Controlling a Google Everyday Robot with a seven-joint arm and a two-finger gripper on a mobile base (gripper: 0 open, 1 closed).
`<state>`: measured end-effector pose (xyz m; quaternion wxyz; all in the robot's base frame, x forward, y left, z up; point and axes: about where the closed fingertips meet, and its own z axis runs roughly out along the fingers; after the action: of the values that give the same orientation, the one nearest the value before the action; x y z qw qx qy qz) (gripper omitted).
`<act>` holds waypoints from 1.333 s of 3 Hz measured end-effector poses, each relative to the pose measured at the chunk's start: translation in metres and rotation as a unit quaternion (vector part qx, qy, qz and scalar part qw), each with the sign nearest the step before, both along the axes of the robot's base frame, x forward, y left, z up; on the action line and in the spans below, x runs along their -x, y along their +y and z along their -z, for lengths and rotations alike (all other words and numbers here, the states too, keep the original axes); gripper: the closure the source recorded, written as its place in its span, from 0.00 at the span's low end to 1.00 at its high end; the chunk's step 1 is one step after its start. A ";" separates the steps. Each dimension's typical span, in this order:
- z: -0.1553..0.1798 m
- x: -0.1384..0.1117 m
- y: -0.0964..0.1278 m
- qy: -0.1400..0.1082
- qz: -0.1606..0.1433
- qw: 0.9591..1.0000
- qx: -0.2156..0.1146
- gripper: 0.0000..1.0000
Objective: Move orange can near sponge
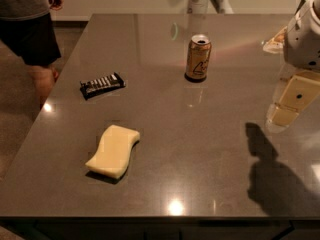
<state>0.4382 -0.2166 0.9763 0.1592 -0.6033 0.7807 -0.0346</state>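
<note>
At the upper left of the frame a person (29,26) in dark shorts stands beside the table (200,149), clear of everything on it. Just inside the left part of the grey tabletop lies a flat black snack wrapper (102,85). Below it, toward the lower left, rests the sponge (113,150), pale yellow and wavy-sided, with its long axis running from lower left up toward the upper right.

At the upper centre the orange can (198,57) stands upright with its opened silver top showing. It is well apart from the sponge and from the wrapper.

At the right edge of the frame the gripper (291,104) hangs above the table on its white arm, with a dark shadow (272,179) cast below it on the surface. It carries nothing, and whether it is spread or closed cannot be told from this view.

The relation that matters is that the can lies to the left of the gripper and a little higher in the frame, with bare tabletop between them. The sponge lies farther on, down and to the left of the can. The reach would therefore likely go leftward to the can first. The carry would then probably run diagonally toward the lower left, ending beside the sponge rather than on it.
</note>
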 end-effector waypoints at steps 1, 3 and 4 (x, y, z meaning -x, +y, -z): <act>-0.001 -0.002 0.001 -0.003 0.001 1.000 -0.001 0.00; -0.005 -0.074 0.038 -0.019 0.028 0.999 -0.043 0.00; -0.006 -0.108 0.052 -0.032 0.034 0.997 -0.068 0.00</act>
<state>0.5459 -0.1647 0.9821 0.2237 -0.5624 0.7960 -0.0058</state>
